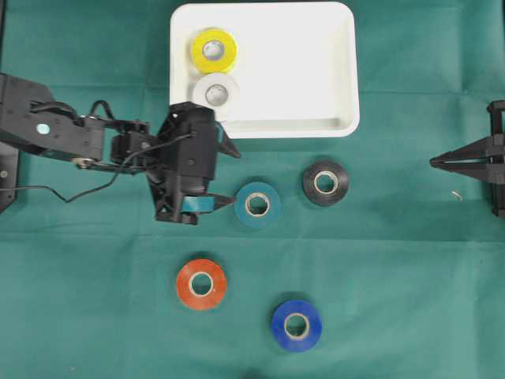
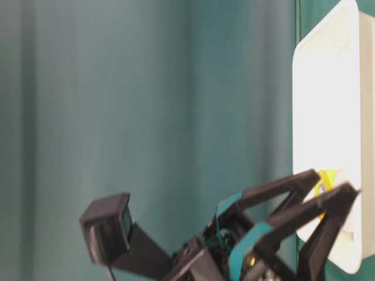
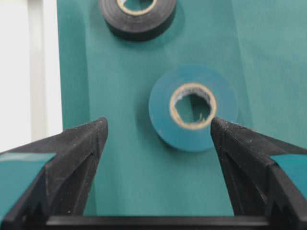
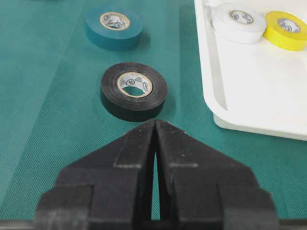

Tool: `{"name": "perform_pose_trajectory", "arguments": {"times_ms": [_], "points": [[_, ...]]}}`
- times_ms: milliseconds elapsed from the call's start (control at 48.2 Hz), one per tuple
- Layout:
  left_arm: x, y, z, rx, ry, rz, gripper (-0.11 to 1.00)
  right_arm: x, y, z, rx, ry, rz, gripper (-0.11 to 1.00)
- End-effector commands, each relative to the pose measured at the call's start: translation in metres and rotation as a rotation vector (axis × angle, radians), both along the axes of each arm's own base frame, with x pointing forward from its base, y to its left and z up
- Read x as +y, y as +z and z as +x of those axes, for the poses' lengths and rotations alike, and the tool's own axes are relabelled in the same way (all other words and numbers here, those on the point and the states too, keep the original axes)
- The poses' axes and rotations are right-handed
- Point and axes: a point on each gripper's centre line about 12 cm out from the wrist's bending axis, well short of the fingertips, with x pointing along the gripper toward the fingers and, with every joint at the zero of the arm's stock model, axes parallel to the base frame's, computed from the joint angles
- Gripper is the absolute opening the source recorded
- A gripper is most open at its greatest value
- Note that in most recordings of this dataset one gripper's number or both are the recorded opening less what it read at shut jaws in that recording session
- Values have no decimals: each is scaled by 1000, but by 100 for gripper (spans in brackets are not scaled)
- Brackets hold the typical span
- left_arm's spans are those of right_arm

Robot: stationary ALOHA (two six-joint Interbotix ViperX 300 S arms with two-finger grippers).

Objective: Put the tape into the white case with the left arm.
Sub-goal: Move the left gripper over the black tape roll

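- Left fingers (image 3: 158,132): spread wide, empty, just short of the teal tape (image 1: 257,204).
- Teal tape: flat, mid-counter, ahead, nearer one finger; left arm closest.
- Case (image 1: 316,71): far edge, yellow and white rolls inside.
- Right fingers (image 4: 156,139): closed, empty.

A teal-green cloth covers the surface (image 1: 394,276). The white case (image 1: 316,71) holds a yellow tape roll (image 1: 214,50) and a white tape roll (image 1: 216,91), each with a pale grey core. On the cloth lie a teal tape roll (image 1: 257,204), a black tape roll (image 1: 325,182), an orange-red tape roll (image 1: 201,283) and a blue tape roll (image 1: 296,324), all with pale cardboard-coloured cores; the black roll's core carries small dark print. The left end effector (image 1: 227,175) is black with teal bands on its fingers (image 3: 76,158) and black cables. The right end effector (image 1: 435,163) is plain black throughout.
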Motion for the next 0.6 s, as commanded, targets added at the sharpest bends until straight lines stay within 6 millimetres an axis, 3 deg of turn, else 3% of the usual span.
{"name": "perform_pose_trajectory", "arguments": {"times_ms": [0, 580], "points": [[-2, 9, 14, -26, -4, 0, 87, 0, 4, 2, -17, 0, -1, -9], [-1, -8, 73, 16, -14, 19, 86, 0, 4, 1, -17, -1, 0, -9]]}}
